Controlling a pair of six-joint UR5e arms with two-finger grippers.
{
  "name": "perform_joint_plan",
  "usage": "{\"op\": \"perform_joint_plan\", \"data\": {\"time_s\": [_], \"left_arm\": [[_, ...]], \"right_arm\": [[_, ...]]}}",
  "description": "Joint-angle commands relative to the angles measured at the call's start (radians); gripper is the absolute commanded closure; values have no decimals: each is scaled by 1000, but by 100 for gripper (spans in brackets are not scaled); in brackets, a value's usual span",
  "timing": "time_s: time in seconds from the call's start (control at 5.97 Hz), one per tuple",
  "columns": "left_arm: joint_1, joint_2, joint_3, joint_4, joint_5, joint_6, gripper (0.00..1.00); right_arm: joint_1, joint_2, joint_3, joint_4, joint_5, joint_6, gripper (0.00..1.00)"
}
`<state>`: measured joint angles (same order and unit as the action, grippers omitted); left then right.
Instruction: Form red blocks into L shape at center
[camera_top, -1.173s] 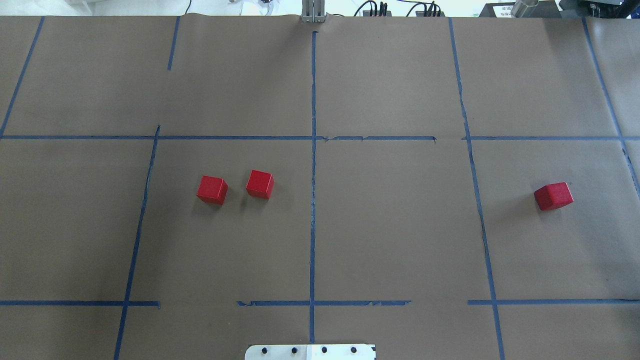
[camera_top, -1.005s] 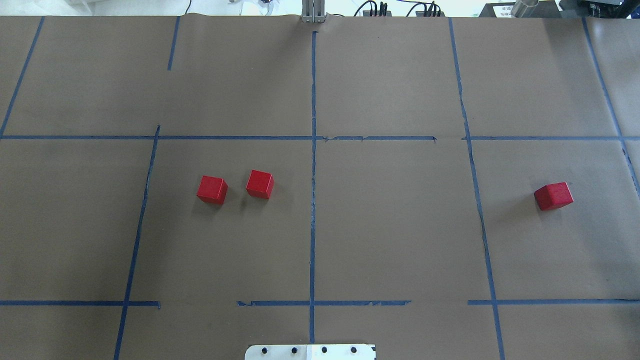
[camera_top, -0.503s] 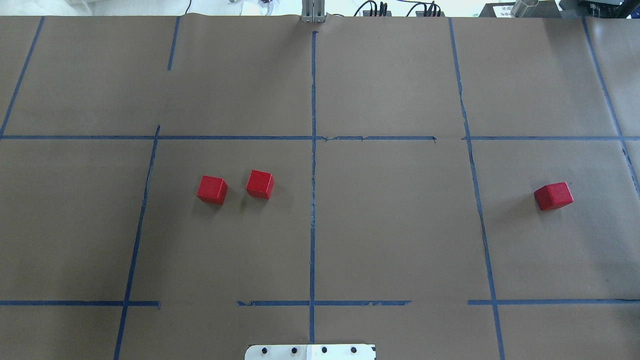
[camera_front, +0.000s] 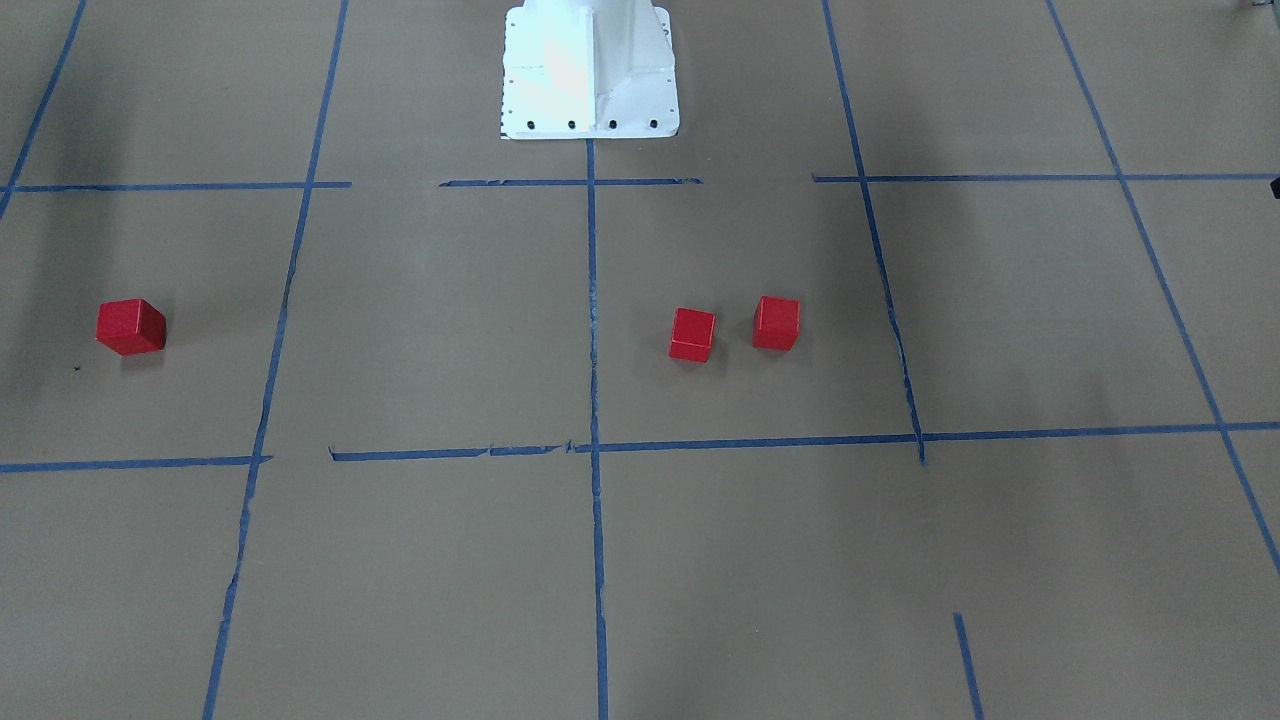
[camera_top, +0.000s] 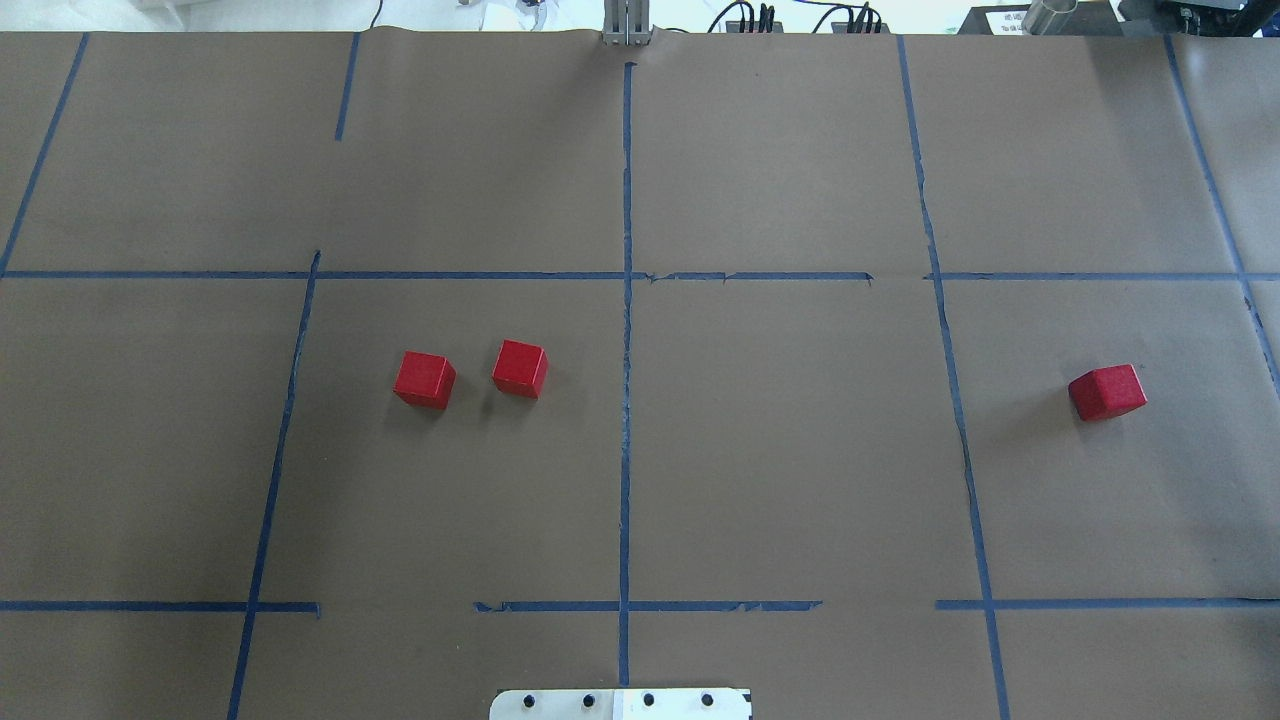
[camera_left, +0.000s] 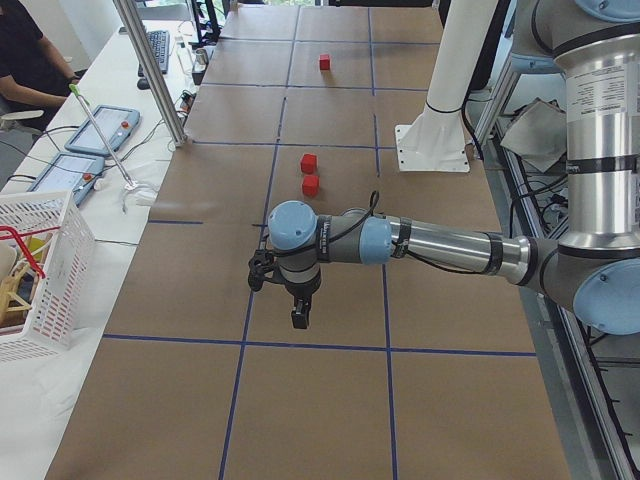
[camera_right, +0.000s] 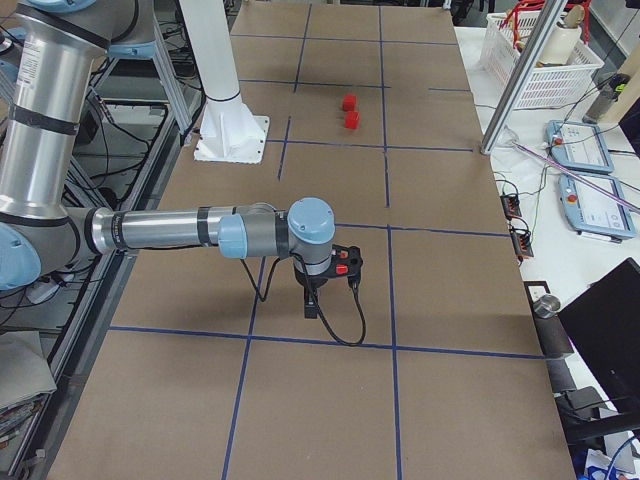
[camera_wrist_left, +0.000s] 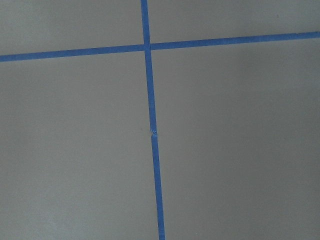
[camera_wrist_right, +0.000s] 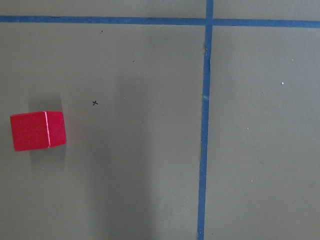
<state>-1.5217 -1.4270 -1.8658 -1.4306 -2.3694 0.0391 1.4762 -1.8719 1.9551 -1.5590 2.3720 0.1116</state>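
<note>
— Nothing has shifted in the overhead view since a moment ago, has it?

— No. You can see the red blocks (camera_top: 520, 368) lying just where they were. Two sit side by side with a gap between them, inside the center (camera_top: 790, 450), in its half on the robot's left of the vertical tape line (camera_top: 626, 440). The third block (camera_top: 1107, 392) lies well apart, in the next cell on the robot's right, turned at an angle to the grid.

— And the arms?

— You find the left gripper (camera_left: 298, 312) hanging over bare worktop (camera_top: 780, 150) beyond the two blocks. The right gripper (camera_right: 312, 302) hangs near the third block. Both point downward, and from the side views alone I cannot tell you whether either is apart or together.
</note>
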Motion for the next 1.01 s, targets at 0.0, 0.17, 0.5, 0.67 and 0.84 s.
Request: {"op": "perform_joint_plan", "data": {"time_s": [0.0, 0.17, 0.5, 0.67, 0.84], "left_arm": [[0, 2, -9, -1, -2, -1, 0], [2, 2, -9, -1, -2, 2, 0], [2, 2, -23, -1, -1, -2, 0], [3, 0, -23, -1, -1, -2, 0], [20, -1, -26, -2, -1, -2, 0]], "right_arm": [[-1, 0, -5, 1, 62, 5, 0], [-26, 5, 4, 13, 64, 6, 0], [-143, 14, -4, 105, 44, 41, 0], [-215, 43, -4, 112, 29, 93, 1], [-288, 115, -4, 112, -20, 250, 1]]}}
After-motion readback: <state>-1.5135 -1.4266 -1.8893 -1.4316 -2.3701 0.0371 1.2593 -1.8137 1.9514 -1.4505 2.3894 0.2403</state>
